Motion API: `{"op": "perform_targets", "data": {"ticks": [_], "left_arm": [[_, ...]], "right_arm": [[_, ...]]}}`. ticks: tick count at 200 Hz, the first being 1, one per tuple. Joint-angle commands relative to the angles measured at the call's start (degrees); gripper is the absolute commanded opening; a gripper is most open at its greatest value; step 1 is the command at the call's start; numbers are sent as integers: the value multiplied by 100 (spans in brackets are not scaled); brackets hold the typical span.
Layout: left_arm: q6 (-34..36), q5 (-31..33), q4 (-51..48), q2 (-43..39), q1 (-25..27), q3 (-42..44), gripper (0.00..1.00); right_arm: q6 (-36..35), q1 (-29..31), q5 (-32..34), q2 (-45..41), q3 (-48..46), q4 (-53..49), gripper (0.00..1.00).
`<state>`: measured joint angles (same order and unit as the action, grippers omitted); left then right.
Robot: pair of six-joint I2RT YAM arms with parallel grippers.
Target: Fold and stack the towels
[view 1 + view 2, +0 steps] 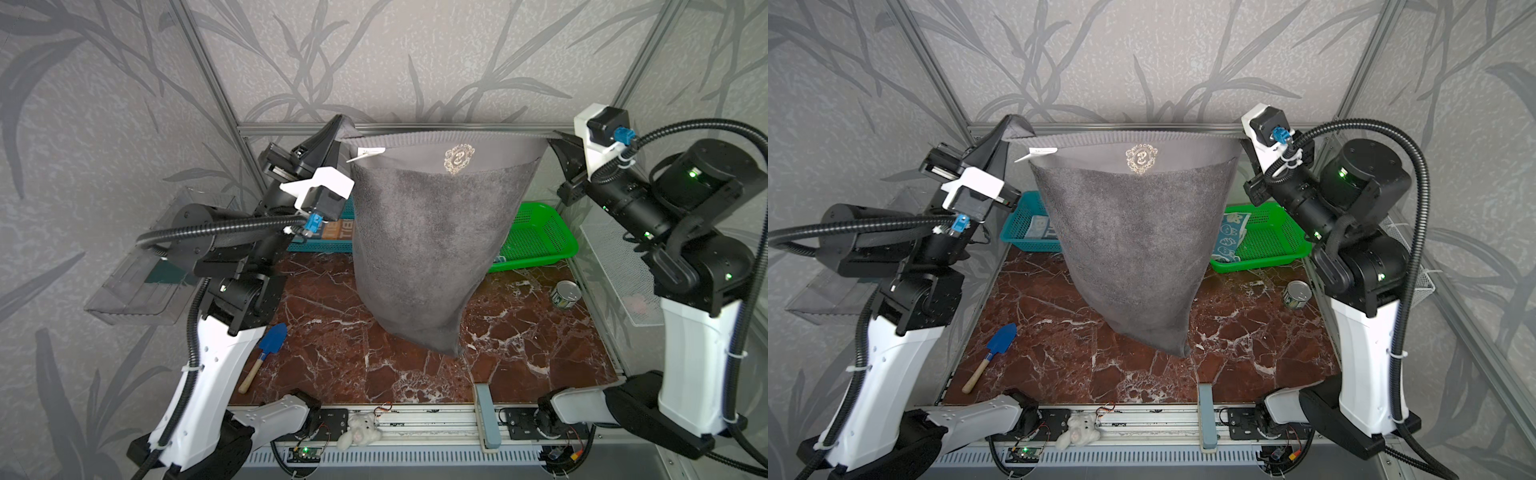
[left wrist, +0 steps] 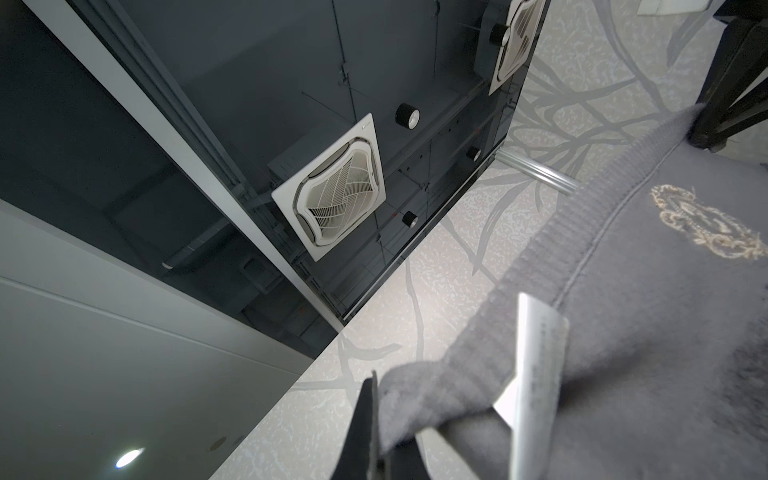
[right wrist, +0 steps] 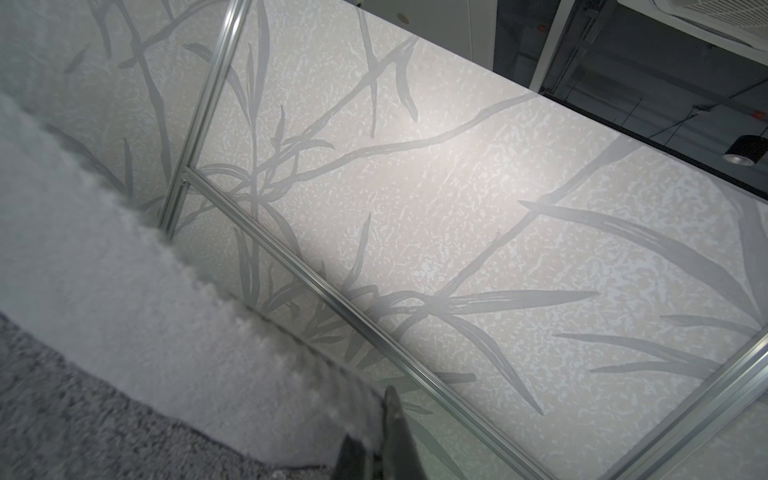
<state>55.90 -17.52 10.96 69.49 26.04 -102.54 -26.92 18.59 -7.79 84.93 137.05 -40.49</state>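
The dark grey towel (image 1: 432, 249) is held up in the air above the middle of the table (image 1: 332, 332), its top hem stretched taut toward 12 o'clock and its gold crest (image 1: 458, 158) turned to the front. The cloth narrows downward to a hanging point near the table's centre; whether that point touches the surface cannot be told. The hem's corner at 10 o'clock is pinched between the closed fingers of the left gripper (image 1: 337, 132), beside a white label (image 1: 365, 153), and the corner at 2 o'clock is pinched by the right gripper (image 1: 557, 139) in the same way. Behind the cloth, a lettered towel (image 1: 332, 232) is seen in a teal basket (image 1: 1017, 224) at 11 o'clock, and a bunny towel (image 1: 1229, 237) lies in a green basket (image 1: 1279, 232) at 1 o'clock. A can (image 1: 566, 294) stands at 3 o'clock, a blue trowel (image 1: 266, 353) lies at 8 o'clock, and a plush toy (image 1: 360, 430) sits on the rail at 6 o'clock. The spreading step is judged to be in hand, with no fold made yet. For the next move, both corners should be lowered together and level, so that the cloth is laid flat, clear of the can and trowel.
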Motion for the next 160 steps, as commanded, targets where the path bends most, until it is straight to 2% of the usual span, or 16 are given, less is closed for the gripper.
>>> {"op": "perform_targets", "data": {"ticks": [1,46,65,90,119,144,160], "left_arm": [[696,633,182,896,-214,-213,0],[317,740,222,2953,-934,-1382,0],[294,650,301,3627,-1026,-1829,0],[-75,268,792,3984,-1038,-2171,0],[-549,20,1210,3969,-971,-2668,0],[-337,-136,1267,3614,-668,-2753,0],[39,-290,1195,3098,-374,-2312,0]], "right_arm": [[499,-386,-161,1050,511,-79,0],[864,-651,-316,3466,2995,-554,0],[1093,-734,-391,3978,3408,-476,0],[1204,-743,-443,3813,2943,-26,0],[1201,-743,-438,3364,2774,282,0],[1242,-743,-644,2883,2760,244,0],[1286,-741,-897,2473,2652,37,0]]}}
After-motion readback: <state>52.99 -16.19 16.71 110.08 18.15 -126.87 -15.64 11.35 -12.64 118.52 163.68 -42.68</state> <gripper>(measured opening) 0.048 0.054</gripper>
